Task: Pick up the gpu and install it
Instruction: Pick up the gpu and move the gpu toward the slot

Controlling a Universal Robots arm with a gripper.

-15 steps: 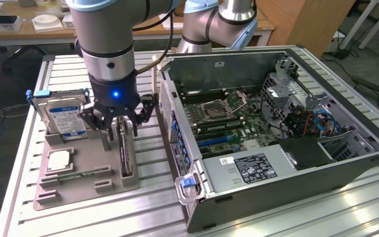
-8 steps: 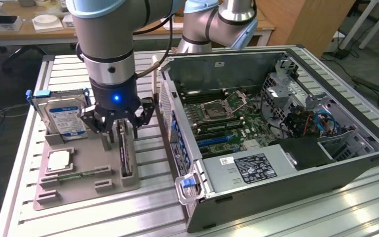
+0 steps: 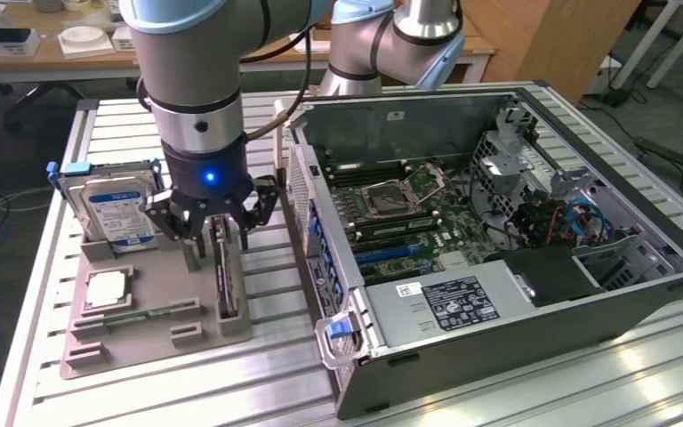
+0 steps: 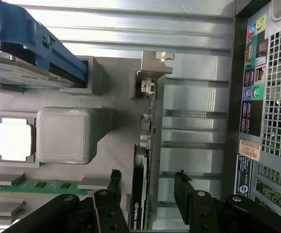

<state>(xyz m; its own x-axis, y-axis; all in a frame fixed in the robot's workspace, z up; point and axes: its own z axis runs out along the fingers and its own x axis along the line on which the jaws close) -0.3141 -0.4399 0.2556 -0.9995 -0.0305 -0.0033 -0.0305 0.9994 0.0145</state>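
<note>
gpu [image 4: 138, 194]: thin flat black-faced card, edge-on

gpu [image 4: 139, 194]: black | hard drive [image 3: 110, 206]: silver, blue-white label | tray [image 4: 65, 136]: grey

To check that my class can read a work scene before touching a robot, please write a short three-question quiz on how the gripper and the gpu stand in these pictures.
1. True or false: the gripper is shut on the gpu.
2. The gpu is: A lying flat; B standing on edge in the gray holder; C hanging in mid-air.
3. What stands in the holder on the exterior view's left of the gripper?

Key:
1. False. The open jaws straddle the card, with a gap on each side.
2. B.
3. The hard drive.
</note>
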